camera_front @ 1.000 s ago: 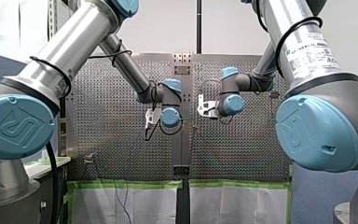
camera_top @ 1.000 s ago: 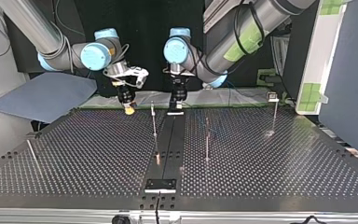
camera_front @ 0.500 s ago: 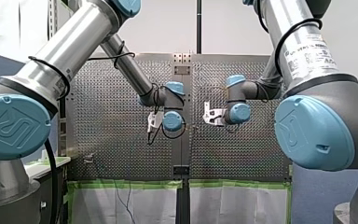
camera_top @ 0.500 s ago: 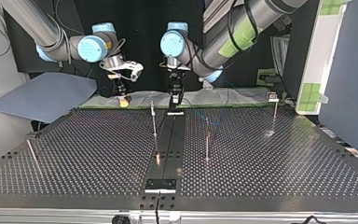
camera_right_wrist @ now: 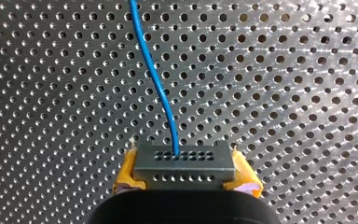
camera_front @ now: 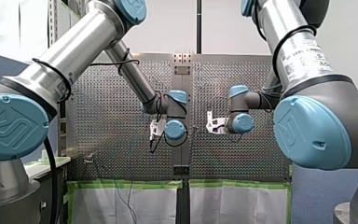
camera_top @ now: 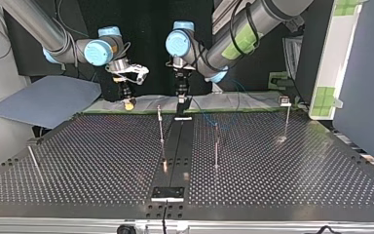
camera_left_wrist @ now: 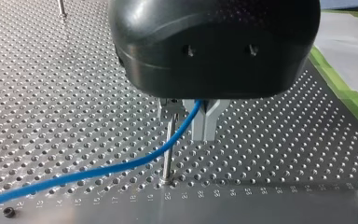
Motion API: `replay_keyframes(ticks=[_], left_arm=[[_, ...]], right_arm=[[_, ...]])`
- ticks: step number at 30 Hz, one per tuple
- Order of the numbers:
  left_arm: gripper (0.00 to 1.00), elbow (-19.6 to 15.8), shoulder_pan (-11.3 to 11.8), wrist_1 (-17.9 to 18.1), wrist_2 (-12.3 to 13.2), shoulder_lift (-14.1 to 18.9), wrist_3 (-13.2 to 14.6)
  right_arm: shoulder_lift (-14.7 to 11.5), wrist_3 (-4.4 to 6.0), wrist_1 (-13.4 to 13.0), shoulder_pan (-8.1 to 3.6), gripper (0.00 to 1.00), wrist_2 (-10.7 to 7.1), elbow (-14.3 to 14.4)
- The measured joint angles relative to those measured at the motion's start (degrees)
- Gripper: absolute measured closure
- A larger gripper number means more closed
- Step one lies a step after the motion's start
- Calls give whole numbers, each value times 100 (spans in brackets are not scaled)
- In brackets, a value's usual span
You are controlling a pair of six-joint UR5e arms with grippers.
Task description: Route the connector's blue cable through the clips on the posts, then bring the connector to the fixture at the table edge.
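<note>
Across the top view, my right gripper hung over the table's far edge, left of the black centre strip. Its yellow pads were clamped on the grey connector, and the blue cable led out of the connector's face over the perforations. To its right, at the far end of the strip, my left gripper had its fingers drawn together with the cable emerging between them, just beside a thin post and its clip.

Seating the cable in that clip looked like the step in hand. The left should hold the line taut and level with the clip's mouth. The right should feed slack and not pull, or the slim post may bend and the connector may twist in the pads.

The table was shiny perforated metal. A leaning rod stood near its left edge, then two posts, and another toward the far right corner. A black fixture plate sat at the near edge. Beyond the far left corner lay a blue-grey sheet; a white panel stood at the right.
</note>
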Motion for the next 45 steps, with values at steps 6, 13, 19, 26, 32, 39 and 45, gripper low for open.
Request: replay_keyframes(ticks=[6, 13, 19, 26, 32, 39, 45], left_arm=[[100, 6, 18, 90, 7, -17, -3], [100, 7, 58, 180, 31, -20, 2], [100, 7, 94, 190, 41, -23, 4], [100, 45, 102, 175, 89, -80, -1], [100, 231, 71, 163, 105, -286, -92], [100, 453, 88, 108, 151, -373, -162], [100, 530, 120, 99, 274, -494, -221]], right_arm=[[136, -4, -171, -64, 100, -116, -1], [247, 3, -336, -171, 100, -189, -1], [273, 34, -477, -311, 100, -306, -1], [291, 47, -574, -489, 100, -527, -1], [298, 66, -609, -578, 100, -672, -1], [311, 165, -696, -673, 100, -767, -2], [336, 313, -809, -753, 100, -860, -3]])
